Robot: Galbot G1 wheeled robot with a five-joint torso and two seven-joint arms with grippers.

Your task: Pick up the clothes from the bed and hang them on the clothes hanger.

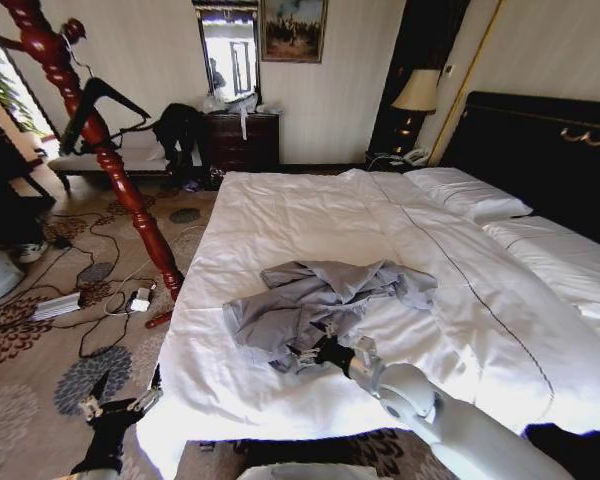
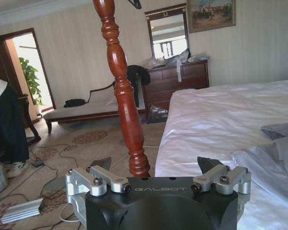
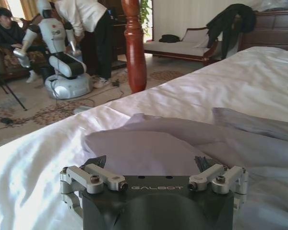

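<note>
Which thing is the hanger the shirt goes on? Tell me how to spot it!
Start at the big white bed, then look off its side to the tall red-brown wooden pole leaning over the carpet. The clothes hanger hangs high on that pole: black, with broad curved shoulders, thinner and darker than the turned red wood.

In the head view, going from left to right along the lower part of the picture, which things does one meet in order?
Left claw over the carpet → near-left corner of the bed → right claw at the near edge of the clothes → the right arm's white casing.
</note>
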